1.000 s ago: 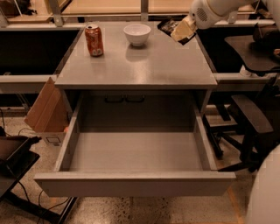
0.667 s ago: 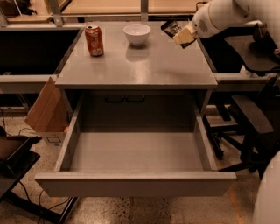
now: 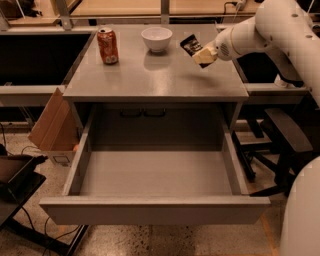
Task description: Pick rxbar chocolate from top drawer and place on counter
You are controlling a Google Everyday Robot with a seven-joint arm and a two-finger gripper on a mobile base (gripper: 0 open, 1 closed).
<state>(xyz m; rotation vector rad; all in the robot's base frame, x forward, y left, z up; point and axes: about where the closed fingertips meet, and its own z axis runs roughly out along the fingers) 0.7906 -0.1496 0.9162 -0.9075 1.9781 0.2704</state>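
Grey cabinet worktop (image 3: 155, 75) at centre, slightly glossy, with light wooden tables (image 3: 120, 7) behind and speckled floor (image 3: 165, 240) below. On its rear left, upright, an orange soda can (image 3: 107, 46); to the right of that and apart from it, a white bowl (image 3: 156, 39). Over the rear right, the gripper (image 3: 201, 53) at the end of a white arm (image 3: 260, 30) reaching in from the right side. Jaws opening around the rxbar chocolate (image 3: 189, 43): glossy black wrapper, pale lettering, tilted with its far end raised toward the bowl. Well clear of the worktop. Near the bowl, not touching it. Under the worktop, the top drawer (image 3: 155, 212) pulled out wide toward the camera, as broad as the cabinet, smooth grey floor and plain front panel in view. Just beside the cabinet's left flank, a brown cardboard box (image 3: 50, 125). To the right, a dark chair (image 3: 287, 135) near the drawer's side. In the lower right corner, a white rounded part of the robot (image 3: 305, 210).
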